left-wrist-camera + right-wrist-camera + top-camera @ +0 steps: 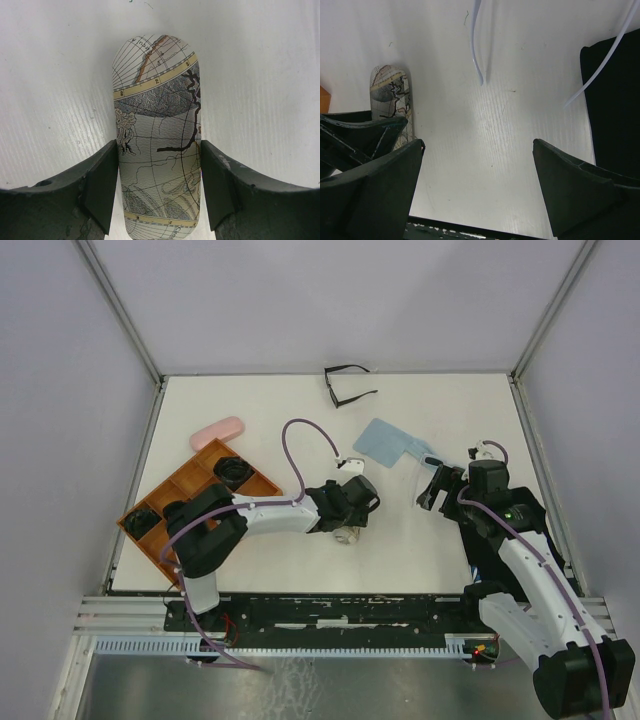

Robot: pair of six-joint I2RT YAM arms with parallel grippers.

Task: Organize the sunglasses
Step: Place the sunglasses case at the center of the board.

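A thin black-framed pair of sunglasses (345, 386) lies open at the far edge of the table. Two dark pairs (235, 472) (143, 521) sit in compartments of the orange tray (186, 490) on the left. My left gripper (349, 522) (159, 150) is at the table's middle, shut on a map-patterned case (157, 110) (347, 534) that lies on the table, both pads pressed on its long sides. To the right of it, my right gripper (431, 488) (478, 145) hangs wide open over bare table with nothing between its fingers. The patterned case (393, 98) also shows in the right wrist view.
A pink case (217, 432) lies just beyond the tray. A light-blue cloth (389, 444) is spread behind and between the two grippers. A black surface (615, 100) fills the right side of the right wrist view. White walls stand round the table.
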